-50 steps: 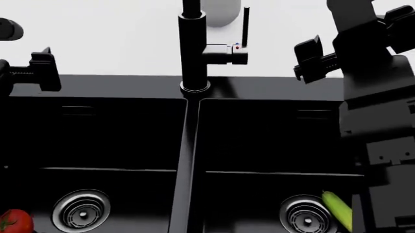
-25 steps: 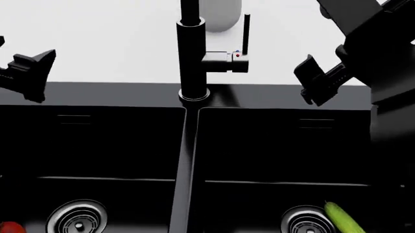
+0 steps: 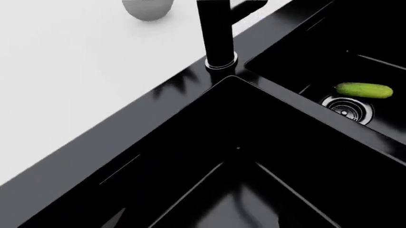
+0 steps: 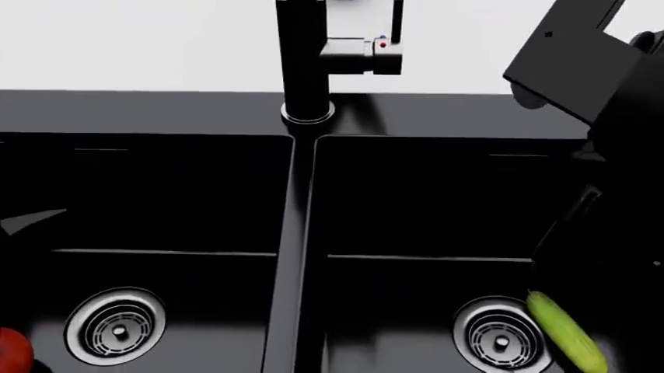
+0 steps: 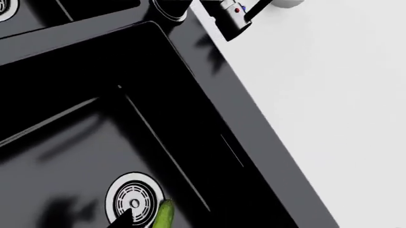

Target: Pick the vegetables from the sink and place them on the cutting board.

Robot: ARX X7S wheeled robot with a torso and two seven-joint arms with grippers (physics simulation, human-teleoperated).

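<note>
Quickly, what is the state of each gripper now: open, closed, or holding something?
Left gripper: only partly in view and too dark, so it cannot be told.
Right gripper: only the dark arm shows; its fingers are hidden, so it cannot be told.

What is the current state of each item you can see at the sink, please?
cucumber: lying in the right basin beside its drain, ungrasped.
tomato: in the left basin, at the view's edge, ungrasped.
right drain: uncovered.
left drain: uncovered.
faucet: upright behind the divider, no water visible.
sink: both basins dry-looking.
</note>
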